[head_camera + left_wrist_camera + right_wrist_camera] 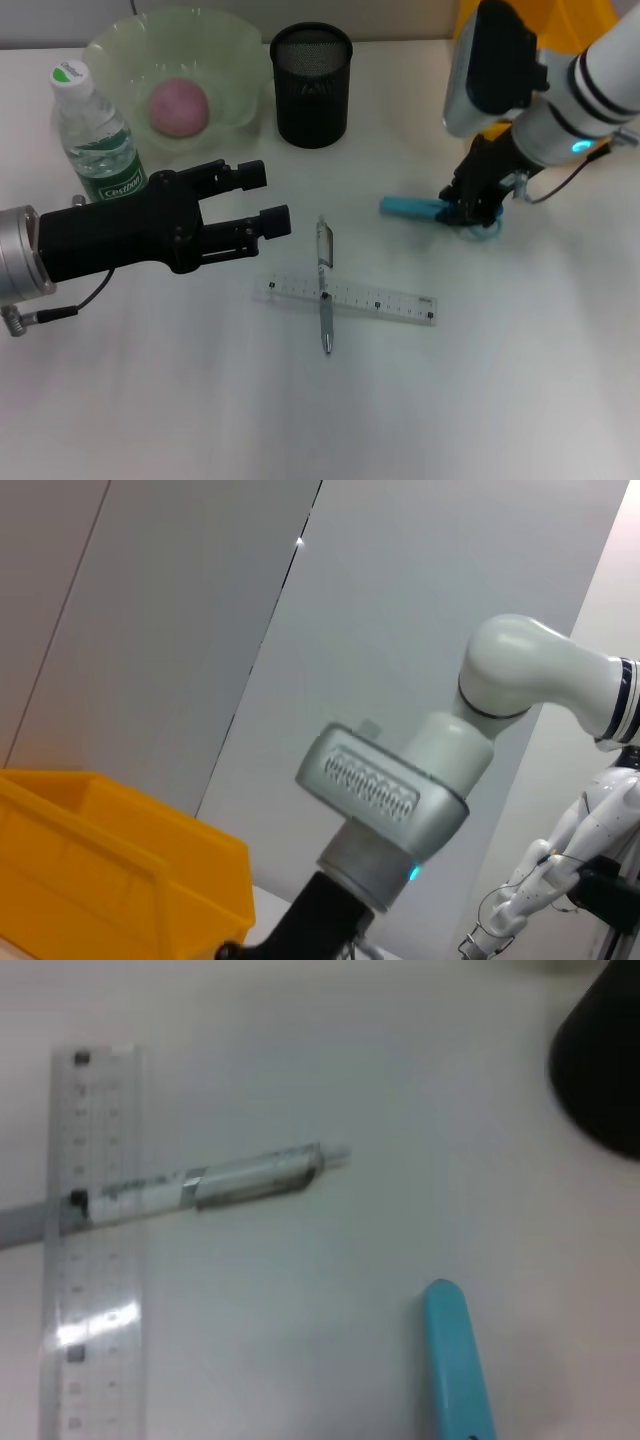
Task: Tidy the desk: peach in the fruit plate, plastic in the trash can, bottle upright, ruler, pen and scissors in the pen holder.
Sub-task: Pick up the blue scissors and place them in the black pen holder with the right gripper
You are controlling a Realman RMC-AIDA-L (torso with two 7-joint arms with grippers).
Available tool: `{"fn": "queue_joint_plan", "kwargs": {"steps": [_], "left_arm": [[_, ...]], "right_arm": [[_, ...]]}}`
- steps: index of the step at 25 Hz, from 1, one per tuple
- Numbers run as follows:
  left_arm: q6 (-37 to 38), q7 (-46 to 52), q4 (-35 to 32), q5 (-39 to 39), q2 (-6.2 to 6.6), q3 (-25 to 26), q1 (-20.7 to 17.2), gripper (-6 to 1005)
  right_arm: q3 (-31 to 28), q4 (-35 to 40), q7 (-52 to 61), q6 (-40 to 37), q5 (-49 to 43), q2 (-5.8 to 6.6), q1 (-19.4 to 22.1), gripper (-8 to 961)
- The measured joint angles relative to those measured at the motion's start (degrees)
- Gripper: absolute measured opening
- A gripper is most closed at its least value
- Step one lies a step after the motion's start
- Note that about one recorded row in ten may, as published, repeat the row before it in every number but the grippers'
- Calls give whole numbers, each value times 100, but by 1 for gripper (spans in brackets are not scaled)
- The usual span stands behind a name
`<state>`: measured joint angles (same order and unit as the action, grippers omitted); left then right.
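left gripper (268, 203): black, well above the desk at the left, just in front of the bottle, fingers spread apart with nothing between them
bottle (95, 135): clear plastic, green label, white and green cap, standing upright at far left beside the fruit plate
fruit plate (120, 45): pale green translucent bowl at back left
peach (179, 106): pink, sitting inside the fruit plate
pen holder (312, 85): black mesh cup, upright, just right of the fruit plate, at the back centre
ruler (390, 301): clear, lying flat at desk centre, running left to right
pen (325, 283): silver and clear, lying across the ruler, crossing it near its left part; clip end points toward the pen holder
desk (500, 380): white surface
scissors (412, 207): blue handled, right of centre, handle end under the right gripper
right gripper (474, 208): black, down at the desk on the scissors, cannot tell whether the jaws are spread or closed
yellow bin (570, 20): at back right behind the right arm
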<state>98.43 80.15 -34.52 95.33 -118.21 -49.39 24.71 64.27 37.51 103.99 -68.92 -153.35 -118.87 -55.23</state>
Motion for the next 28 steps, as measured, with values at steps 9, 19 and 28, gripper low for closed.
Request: {"fn": "queue_joint_plan", "kwargs": {"steps": [9,19,28], "left_arm": [[-1,0,-15,0,0,0,-6,792],[31,-38,-20,3,-3,0,-27,792],[123,-56,-20,3,-17,-41,-5,792]], "right_arm": [[-457,1112,-34,-943,759,72,447,229],[-466,2498,-757,-1289,2680,65,1739,229],[-533,2240,-941,-776,3891,-22,2240,232]]}}
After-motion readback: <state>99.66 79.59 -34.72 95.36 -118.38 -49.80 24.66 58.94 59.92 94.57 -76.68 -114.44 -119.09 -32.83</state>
